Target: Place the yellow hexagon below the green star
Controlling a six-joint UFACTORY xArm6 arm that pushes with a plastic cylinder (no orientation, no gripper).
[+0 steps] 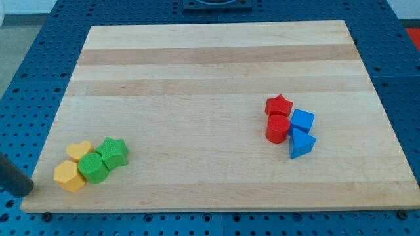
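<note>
The yellow hexagon (69, 176) lies near the wooden board's (210, 65) bottom left corner. It touches a green cylinder (93, 168) on its right. The green star (114, 152) sits up and to the right of that cylinder, touching it. A yellow heart (79, 151) lies just above the hexagon and left of the star. My tip (27, 189) is at the view's far left, at the board's left edge, a short way left of the yellow hexagon and apart from it.
A second cluster lies at the right middle: a red star (279, 105), a red cylinder (277, 128) below it, a blue block (302, 121) and a blue triangle (300, 144). A blue perforated table surrounds the board.
</note>
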